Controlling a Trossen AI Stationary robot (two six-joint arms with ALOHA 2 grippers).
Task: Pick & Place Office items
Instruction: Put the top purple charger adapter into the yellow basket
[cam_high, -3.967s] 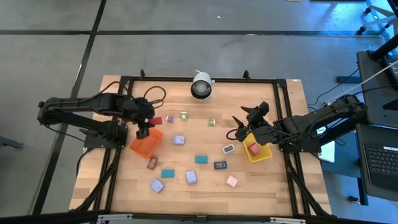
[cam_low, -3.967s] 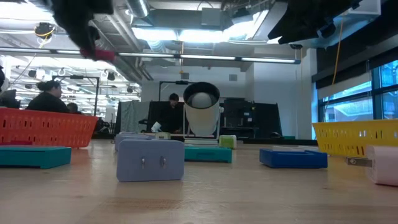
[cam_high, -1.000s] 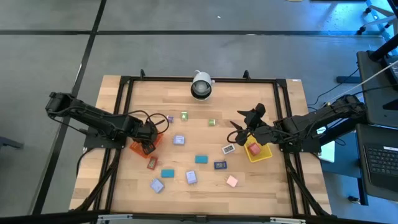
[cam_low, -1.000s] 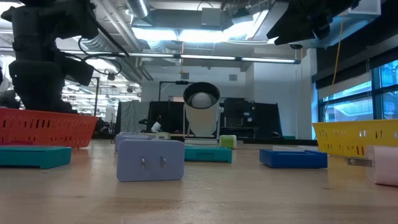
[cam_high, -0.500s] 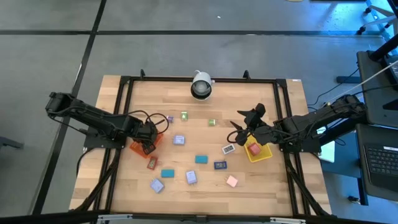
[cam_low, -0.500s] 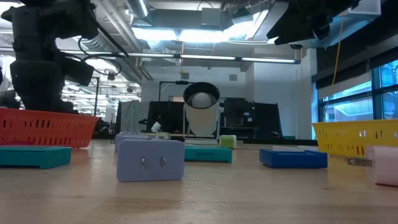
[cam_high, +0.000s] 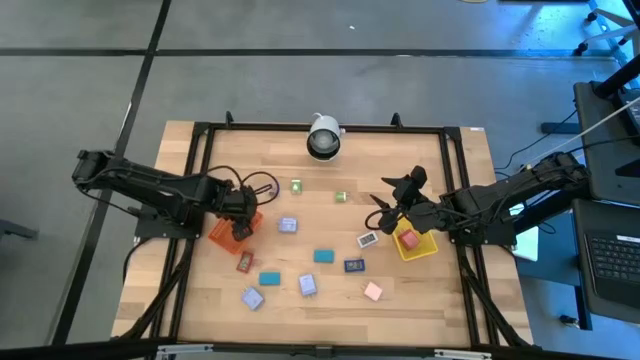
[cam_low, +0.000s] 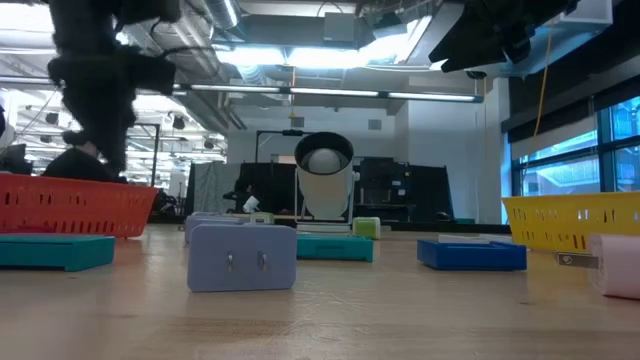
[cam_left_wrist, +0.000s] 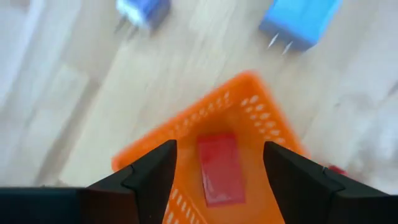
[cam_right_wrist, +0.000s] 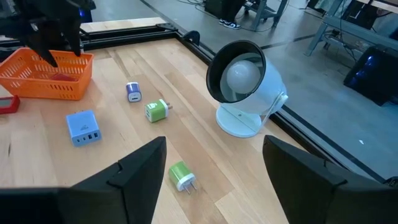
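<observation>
While the left claw (cam_high: 238, 222) hangs over the orange tray (cam_high: 222, 236) at the left side of the tabletop (cam_high: 330, 300), its fingers stand wide apart and carry nothing. In the left wrist view a red flat block (cam_left_wrist: 219, 168) lies on the orange tray's mesh floor, directly below the gap between the two fingers and clear of both. Beyond that tray's far rim, a dark blue plug (cam_left_wrist: 144, 10) and a lighter blue plug block (cam_left_wrist: 300, 20) rest on the bare wood.

At the right side, the yellow tray (cam_high: 421, 247) holds a pink block (cam_high: 408, 240). The right claw (cam_high: 385, 208) hovers just left of it with its fingers spread wide and empty, a white-labelled item (cam_high: 367, 239) lying on the wood close by, toward the near side.

The other office items are scattered between the trays: a lavender block (cam_high: 287, 225), a teal block (cam_high: 323, 256), a dark blue labelled piece (cam_high: 354, 265), a red piece (cam_high: 244, 263) just near of the orange tray, another teal block (cam_high: 270, 278), two lavender blocks (cam_high: 307, 285) at the near side, a pink block (cam_high: 372, 291), and two green plugs (cam_high: 297, 186) toward the far edge. A white desk lamp (cam_high: 322, 137) stands at the far middle.
</observation>
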